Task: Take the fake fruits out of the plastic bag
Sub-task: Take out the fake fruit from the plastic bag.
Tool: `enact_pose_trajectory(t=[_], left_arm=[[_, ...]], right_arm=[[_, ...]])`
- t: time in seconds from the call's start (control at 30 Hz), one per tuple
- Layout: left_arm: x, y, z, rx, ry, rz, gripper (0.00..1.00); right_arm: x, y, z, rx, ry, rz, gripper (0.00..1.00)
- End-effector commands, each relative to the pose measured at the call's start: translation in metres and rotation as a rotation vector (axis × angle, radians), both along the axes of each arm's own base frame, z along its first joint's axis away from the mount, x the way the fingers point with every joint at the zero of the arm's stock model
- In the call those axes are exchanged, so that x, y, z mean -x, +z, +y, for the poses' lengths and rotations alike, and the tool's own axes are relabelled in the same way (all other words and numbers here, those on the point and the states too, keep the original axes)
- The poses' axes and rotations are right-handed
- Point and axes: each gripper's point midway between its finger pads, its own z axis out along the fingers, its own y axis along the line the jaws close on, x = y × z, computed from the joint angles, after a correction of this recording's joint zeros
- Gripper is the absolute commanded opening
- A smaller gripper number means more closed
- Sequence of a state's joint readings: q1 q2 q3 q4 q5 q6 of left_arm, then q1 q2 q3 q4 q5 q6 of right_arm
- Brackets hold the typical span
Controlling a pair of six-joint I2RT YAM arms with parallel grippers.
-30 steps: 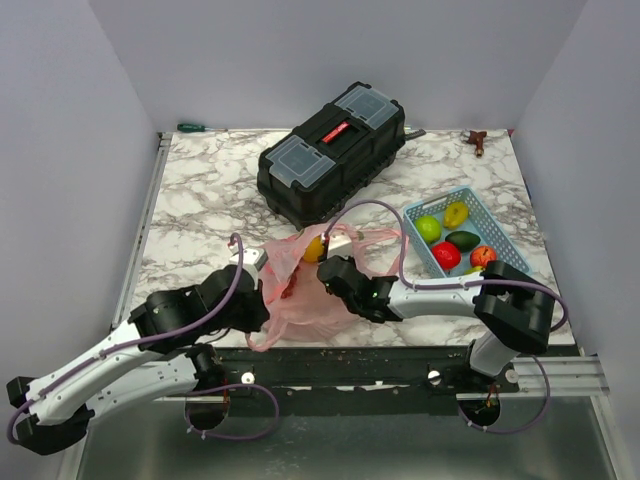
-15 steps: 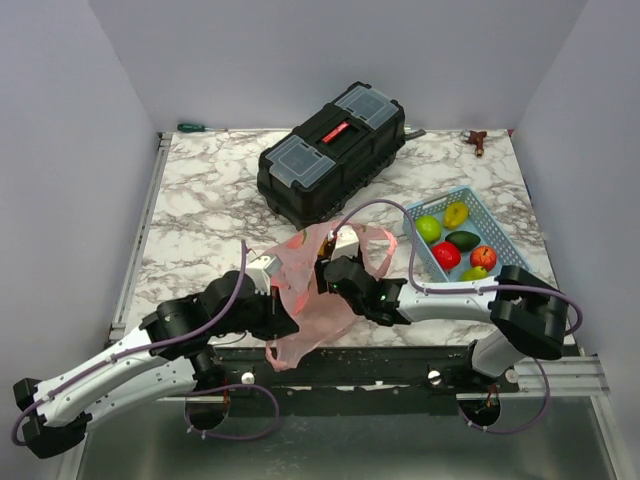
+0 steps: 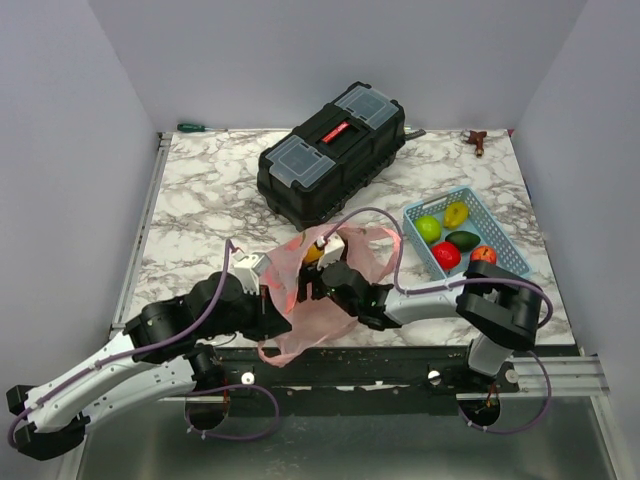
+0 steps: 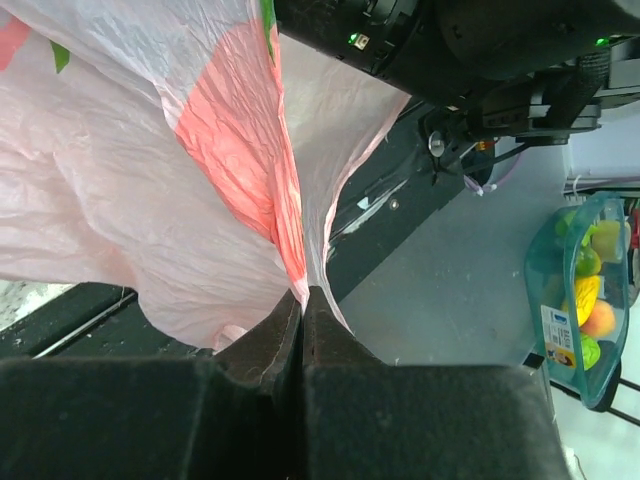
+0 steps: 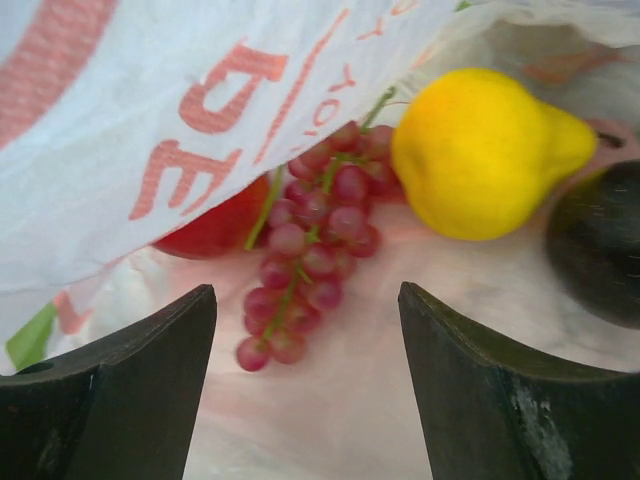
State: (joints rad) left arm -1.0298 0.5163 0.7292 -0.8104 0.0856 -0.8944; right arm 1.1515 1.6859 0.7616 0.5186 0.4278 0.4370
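We see left gripper (image 4: 302, 305) clenched on fold of plastic bag (image 4: 120, 200), bag at near table edge. Right gripper (image 5: 305, 320) spread wide at bag mouth, facing grape bunch (image 5: 310, 250); yellow fruit (image 5: 480, 150) right of it.

Plain pale lilac walls (image 3: 330, 60) rise beyond the right end effector (image 3: 312, 287) and on both sides. A white, grey-veined marble surface (image 3: 200, 190) spreads beneath it, edged by a metal rail (image 3: 140, 235) left of the left end effector (image 3: 270, 298). The light is soft and even.

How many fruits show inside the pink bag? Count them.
4: grape bunch central, yellow fruit upper right, red fruit half under a fold of the plastic bag, dark fruit at the right edge. Others may be hidden.
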Motion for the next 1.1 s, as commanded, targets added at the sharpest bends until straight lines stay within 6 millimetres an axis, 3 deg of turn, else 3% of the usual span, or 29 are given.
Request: enact_pose_trajectory(t=[0.0,0.17,0.37,0.5,0.63,0.7,0.83,1.07], left_arm=[[0.003,-0.011,0.008,-0.027,0.010,0.011,0.00],[0.005,-0.015,0.001,-0.004,-0.002,0.036,0.00],[0.008,-0.021,0.002,-0.031,-0.014,0.051,0.00],[0.009,-0.024,0.005,-0.045,-0.015,0.056,0.00],[0.009,-0.022,0.009,-0.046,-0.001,0.048,0.00],[0.009,-0.019,0.011,-0.041,0.007,0.046,0.00],[0.009,-0.017,0.019,-0.049,0.029,0.038,0.00],[0.006,-0.008,0.044,-0.205,0.030,-0.005,0.00]], right_arm=[[0.012,0.001,0.033,-0.222,0.041,0.080,0.77],[0.009,-0.010,0.046,-0.198,0.007,0.070,0.85],[-0.012,-0.035,0.040,-0.074,-0.111,-0.006,0.86],[-0.027,-0.054,0.036,0.060,-0.184,-0.079,0.81],[-0.039,-0.070,0.024,0.186,-0.267,-0.126,0.65],[-0.039,-0.069,0.017,0.205,-0.278,-0.135,0.47],[-0.034,-0.045,0.006,0.159,-0.272,-0.149,0.33],[-0.014,0.001,-0.002,0.049,-0.195,-0.103,0.18]])
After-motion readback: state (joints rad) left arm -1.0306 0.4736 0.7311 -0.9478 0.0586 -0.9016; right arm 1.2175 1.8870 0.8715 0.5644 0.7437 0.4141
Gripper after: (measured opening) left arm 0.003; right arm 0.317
